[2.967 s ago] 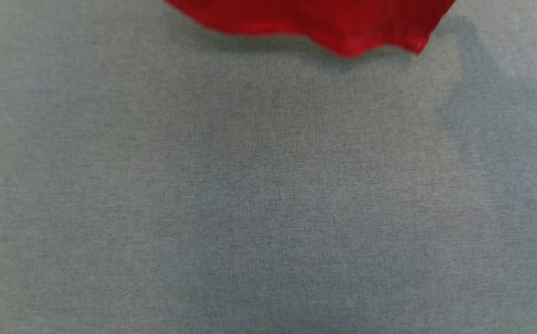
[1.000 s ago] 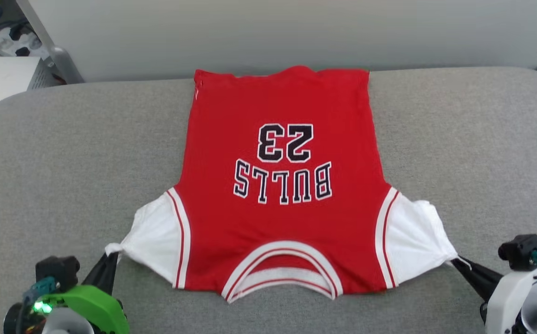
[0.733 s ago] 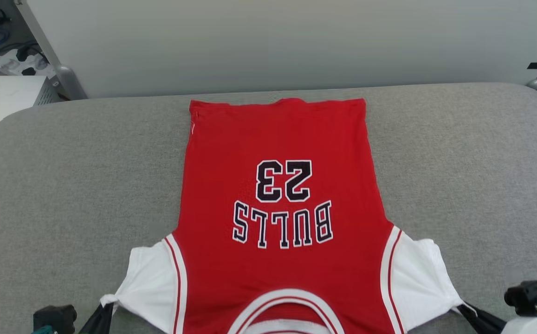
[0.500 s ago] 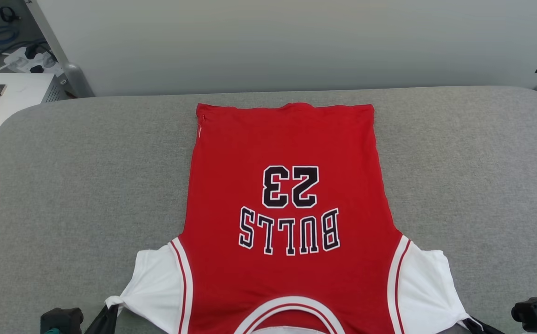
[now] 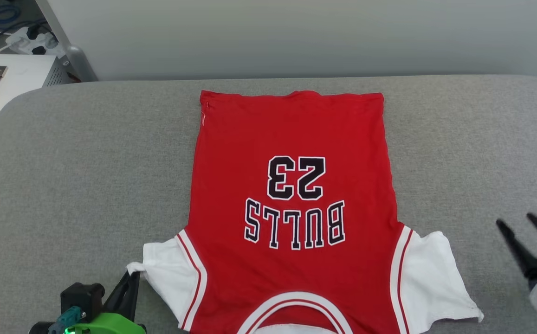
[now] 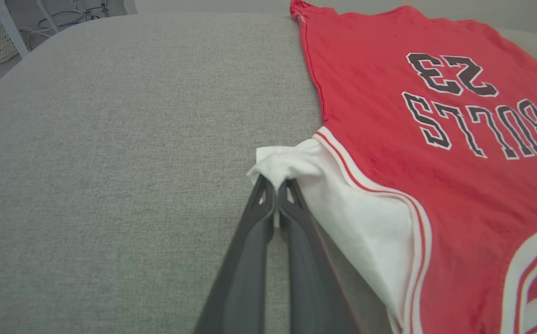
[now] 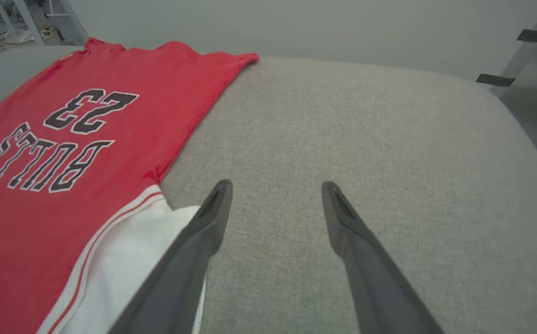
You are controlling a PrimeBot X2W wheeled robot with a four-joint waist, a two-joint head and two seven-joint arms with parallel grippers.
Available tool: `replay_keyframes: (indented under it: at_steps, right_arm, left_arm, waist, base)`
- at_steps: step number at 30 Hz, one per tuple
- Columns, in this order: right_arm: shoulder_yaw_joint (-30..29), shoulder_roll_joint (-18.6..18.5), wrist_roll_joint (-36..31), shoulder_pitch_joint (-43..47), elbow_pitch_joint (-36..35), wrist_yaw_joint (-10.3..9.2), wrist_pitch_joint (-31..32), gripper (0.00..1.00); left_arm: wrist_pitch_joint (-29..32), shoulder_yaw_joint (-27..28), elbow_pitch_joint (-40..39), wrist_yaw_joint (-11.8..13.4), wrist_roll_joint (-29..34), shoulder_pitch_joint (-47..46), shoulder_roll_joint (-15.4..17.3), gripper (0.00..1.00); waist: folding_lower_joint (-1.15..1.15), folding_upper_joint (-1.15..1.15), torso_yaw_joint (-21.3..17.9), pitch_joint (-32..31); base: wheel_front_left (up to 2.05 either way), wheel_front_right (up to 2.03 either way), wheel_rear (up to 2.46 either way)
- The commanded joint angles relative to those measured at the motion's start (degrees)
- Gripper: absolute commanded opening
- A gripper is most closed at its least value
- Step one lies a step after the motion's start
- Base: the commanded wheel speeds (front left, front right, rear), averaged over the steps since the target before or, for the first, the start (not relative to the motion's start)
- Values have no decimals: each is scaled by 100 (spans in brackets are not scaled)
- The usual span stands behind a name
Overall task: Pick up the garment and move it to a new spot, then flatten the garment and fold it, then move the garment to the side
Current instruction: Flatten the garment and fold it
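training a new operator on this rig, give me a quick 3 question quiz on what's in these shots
1. True or false: the left gripper is shut on the tip of a white sleeve of the garment.
2. The right gripper is: A) shut on a sleeve; B) open, holding nothing; C) pinching the collar.
3. Which end of the garment lies nearest the robot, collar or hem?
Key: 1 true; 2 B; 3 the collar.

Bare grey cushion (image 5: pixel 87 162) either side of the garment (image 5: pixel 291 134); wall (image 5: pixel 296 37) close behind.
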Motion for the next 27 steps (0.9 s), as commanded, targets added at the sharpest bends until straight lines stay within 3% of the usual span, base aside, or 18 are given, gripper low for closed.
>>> replay_keyframes:
  at_steps: [1,7,10,15,22,27]
  right_arm:
    - [-314,-56,-105,-209,-186,-5,80,100]
    - [-1488,-207,-382,-1007,-1108,-5,945,100]
    - [-1755,-251,-468,-1597,-1478,-5,1674,100]
    - [-1562,-301,-344,-2818,-1689,-5,3470,100]
    - [-960,-182,113,-4437,-973,-5,6575,100]
    - [-825,57,-73,-5278,-444,-5,7766,100]
  left_arm:
    - [-32,45,-93,58,89,-142,-44,0]
    - [-32,191,-492,161,431,-382,-233,0]
    - [-32,256,-655,172,629,-560,-421,0]
    - [-33,326,-810,91,967,-819,-827,0]
    - [-33,437,-850,-144,1399,-1103,-1392,0]
    - [-33,577,-908,-324,1693,-1227,-1773,0]
  waist:
    - [1,0,100,178]
    - [1,0,412,724]
    - [1,0,643,1048]
    - [1,0,1017,1575]
    - [1,0,1432,2217]
    - [1,0,1648,2663]
  base:
    - [0,0,0]
    - [0,0,0]
    - [0,0,0]
    - [0,0,0]
    - [0,0,0]
    - [0,0,0]
